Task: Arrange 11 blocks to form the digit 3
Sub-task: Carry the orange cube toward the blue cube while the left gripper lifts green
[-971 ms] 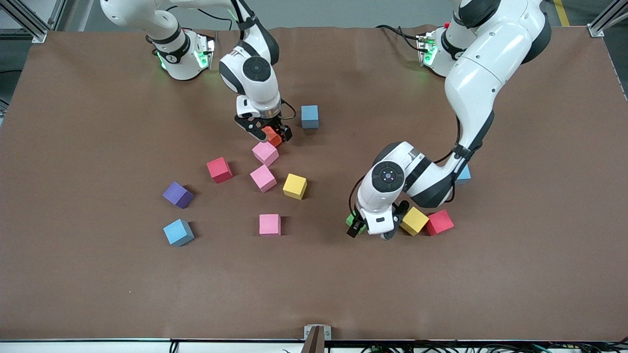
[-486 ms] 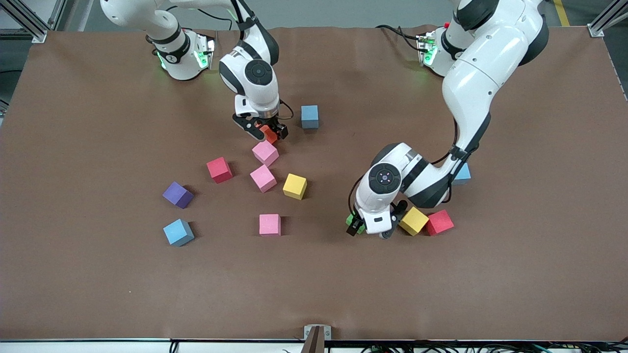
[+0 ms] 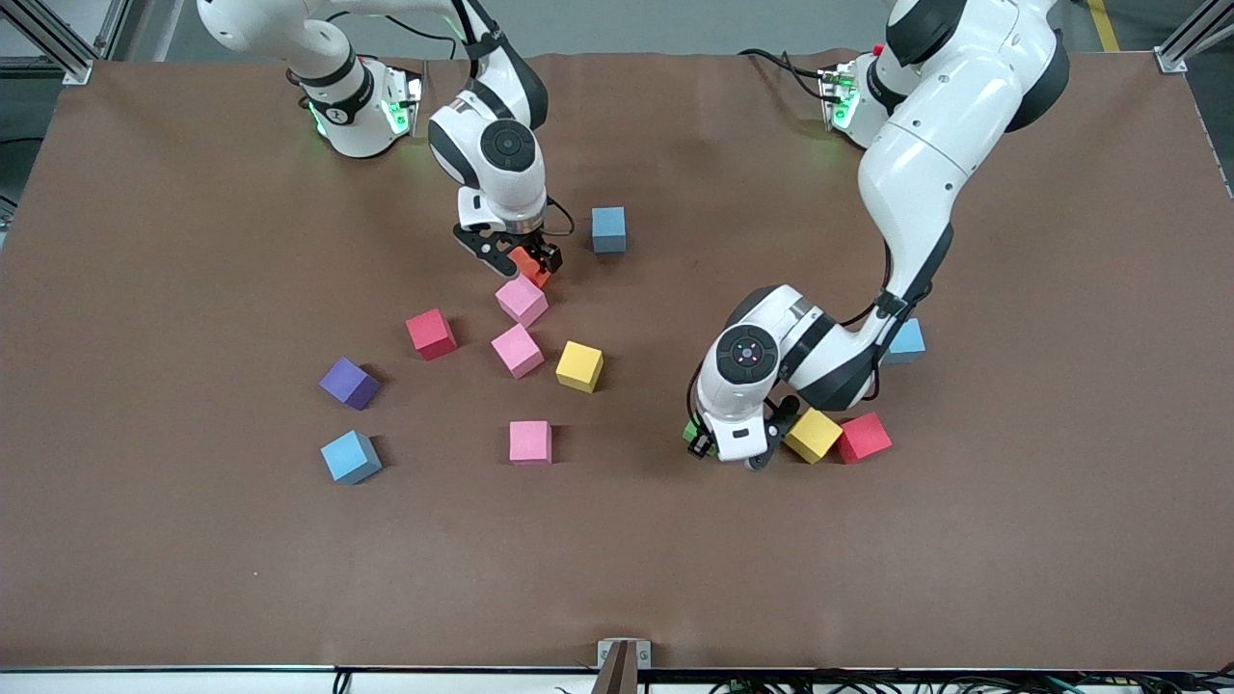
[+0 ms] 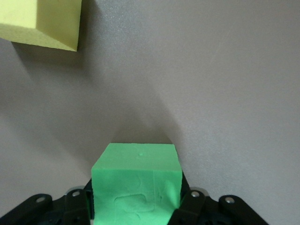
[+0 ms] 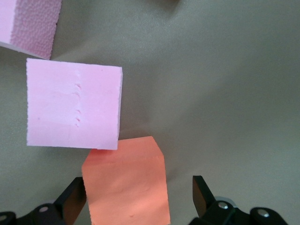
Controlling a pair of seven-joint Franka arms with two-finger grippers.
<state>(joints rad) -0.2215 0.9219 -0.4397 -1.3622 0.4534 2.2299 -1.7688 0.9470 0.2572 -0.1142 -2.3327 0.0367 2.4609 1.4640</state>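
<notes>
The blocks lie scattered on the brown table, and no digit 3 shows. My left gripper (image 3: 718,445) is low on the table, closing on a green block (image 3: 693,431) (image 4: 136,180), with a finger at each side. A yellow block (image 3: 814,435) (image 4: 44,23) and a red block (image 3: 863,437) lie right beside it. My right gripper (image 3: 516,255) (image 5: 138,197) stands open around an orange block (image 3: 529,262) (image 5: 125,183), with a gap at one finger. The orange block touches a corner of a pink block (image 3: 522,300) (image 5: 72,108).
Near the middle lie another pink block (image 3: 517,349), a yellow one (image 3: 579,366), a red one (image 3: 431,333), a purple one (image 3: 349,383), a light blue one (image 3: 351,457) and a third pink one (image 3: 530,441). Blue blocks (image 3: 608,229) sit by the right gripper and under the left arm (image 3: 907,340).
The left gripper's fingers are closing on the green block. The right gripper has shifted slightly sideways, still open around the orange block.
</notes>
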